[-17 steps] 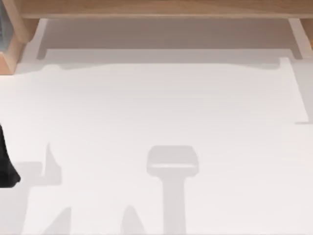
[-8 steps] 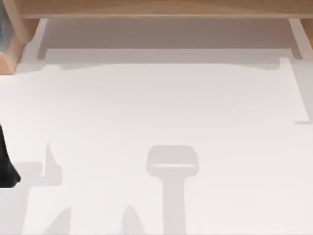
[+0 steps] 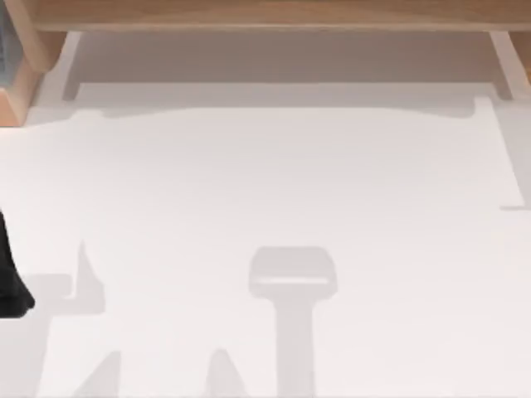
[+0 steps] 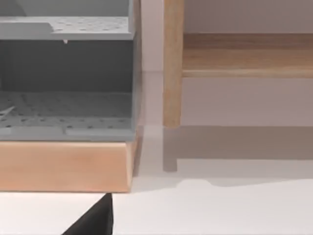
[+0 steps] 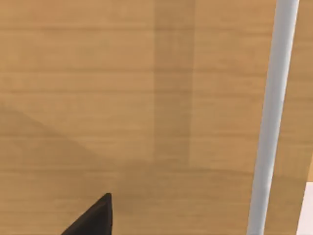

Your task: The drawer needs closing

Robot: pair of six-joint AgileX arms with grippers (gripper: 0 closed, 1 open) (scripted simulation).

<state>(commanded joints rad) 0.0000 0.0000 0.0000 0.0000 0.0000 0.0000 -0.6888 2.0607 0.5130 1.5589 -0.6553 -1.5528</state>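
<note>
White table (image 3: 265, 182) takes up most of the top view, w/ soft grey shadows (image 3: 292, 274) across its near part; along the far edge runs a light wood frame (image 3: 265, 12); that frame's grey-beige shadow lies on the table under it, thin lit strips of table at the view's left and right, another lit strip lying across the table; whether the drawer is closed: can't tell; left arm (image 3: 10, 274) is a dark shape at the table's left edge, well apart from the frame; left gripper (image 4: 93, 220) shows as a dark tip low over the white top, near a wood base (image 4: 63, 166) carrying a grey perforated shelf (image 4: 63, 73), w/ a wood post (image 4: 172, 63) just beside; claw state: can't tell; right gripper (image 5: 93, 220) shows as a dark tip close over a wood panel (image 5: 122, 98), a pale rod (image 5: 274, 117) crossing beside it; claw state there: can't tell either; neither touches the drawer as far as seen.
</note>
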